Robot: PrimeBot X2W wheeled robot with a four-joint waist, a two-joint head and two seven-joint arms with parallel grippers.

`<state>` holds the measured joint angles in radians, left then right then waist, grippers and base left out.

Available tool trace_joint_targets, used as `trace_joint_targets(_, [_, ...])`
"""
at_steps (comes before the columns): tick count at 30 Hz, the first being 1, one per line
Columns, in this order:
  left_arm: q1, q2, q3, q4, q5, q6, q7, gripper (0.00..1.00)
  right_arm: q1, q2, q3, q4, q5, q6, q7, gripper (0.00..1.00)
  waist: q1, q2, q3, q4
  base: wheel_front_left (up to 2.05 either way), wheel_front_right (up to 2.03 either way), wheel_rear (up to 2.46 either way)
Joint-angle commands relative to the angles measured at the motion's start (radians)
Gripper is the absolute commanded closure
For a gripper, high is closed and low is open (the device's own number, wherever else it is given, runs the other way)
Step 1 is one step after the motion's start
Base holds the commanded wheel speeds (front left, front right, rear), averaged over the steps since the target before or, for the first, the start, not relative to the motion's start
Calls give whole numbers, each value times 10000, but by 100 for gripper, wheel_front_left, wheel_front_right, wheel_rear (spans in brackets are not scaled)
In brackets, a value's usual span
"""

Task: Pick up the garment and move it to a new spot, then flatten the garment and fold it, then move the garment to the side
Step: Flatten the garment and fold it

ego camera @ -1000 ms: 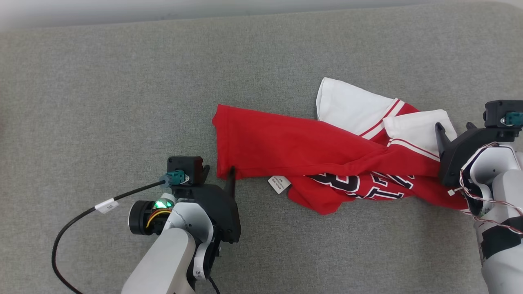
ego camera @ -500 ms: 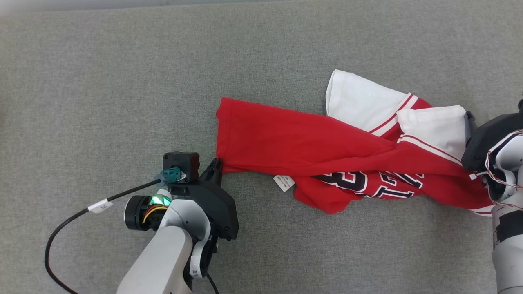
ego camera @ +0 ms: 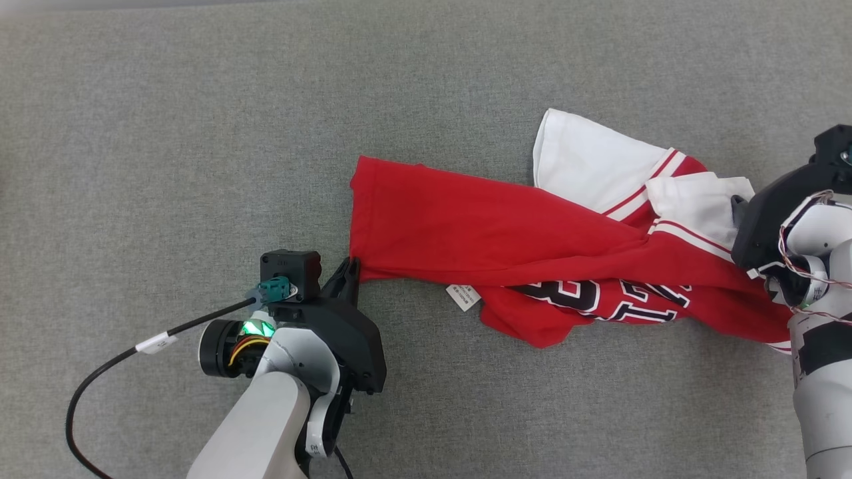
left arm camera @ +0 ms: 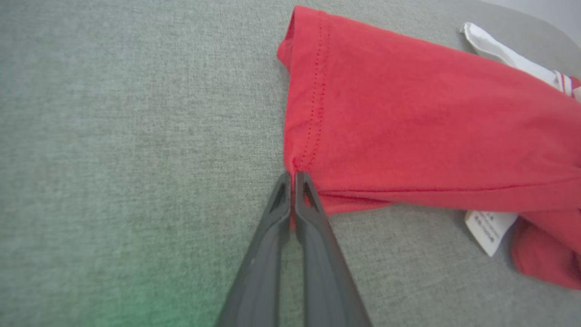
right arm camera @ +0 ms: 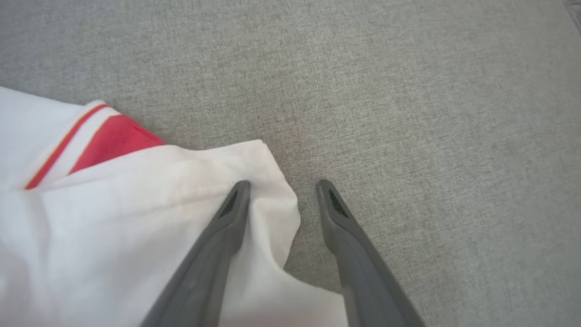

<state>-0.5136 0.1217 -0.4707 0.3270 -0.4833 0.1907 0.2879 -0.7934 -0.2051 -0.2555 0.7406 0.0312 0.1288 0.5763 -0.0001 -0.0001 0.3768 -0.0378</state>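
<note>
A red garment (ego camera: 479, 233) with white sleeves and dark lettering lies crumpled and stretched across the grey surface. My left gripper (ego camera: 351, 271) is shut on its near left hem corner; in the left wrist view the two fingers (left arm camera: 292, 181) pinch the red cloth (left arm camera: 408, 118). My right gripper (ego camera: 740, 207) sits at the garment's right end, open, with the edge of the white sleeve (right arm camera: 136, 218) lying between its fingers (right arm camera: 283, 193). The left finger (right arm camera: 236, 200) rests on the sleeve; the right one is over bare surface.
The grey fabric surface (ego camera: 200, 133) spreads wide around the garment, with free room to the left and behind. A white care label (ego camera: 464, 296) sticks out under the red cloth. A black cable (ego camera: 133, 349) trails from my left wrist.
My left gripper went from open beside the hem corner to shut on it. My right gripper lowered toward the edge of the white sleeve. The head camera view moved slightly.
</note>
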Motion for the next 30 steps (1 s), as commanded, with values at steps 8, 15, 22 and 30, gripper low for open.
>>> trace_joint_targets(8, [181, 195, 40, 84, -74, -35, -254, 100, 187, -267, 164, -457, 346, 21, -349, 100, 1, 1, -140, -41, 0, 0, 0])
trace_joint_targets(15, [-494, -101, 821, -437, -1074, -544, -970, 100, -314, 108, 181, -1473, 1082, 21, -1759, 100, 1, 1, -369, -159, 0, 0, 0])
trace_joint_targets(22, [-1915, -246, 2350, -755, -3091, -1011, -416, 100, -1201, 98, 1269, -2534, 2398, 21, -1696, 100, 1, 1, -275, -415, 0, 0, 0])
trace_joint_targets(30, [-5399, 501, 3982, -505, -3838, -624, -156, 100, -4071, 502, 1739, -3159, 3726, 21, -2393, 100, 1, 1, 1193, -965, 0, 0, 0])
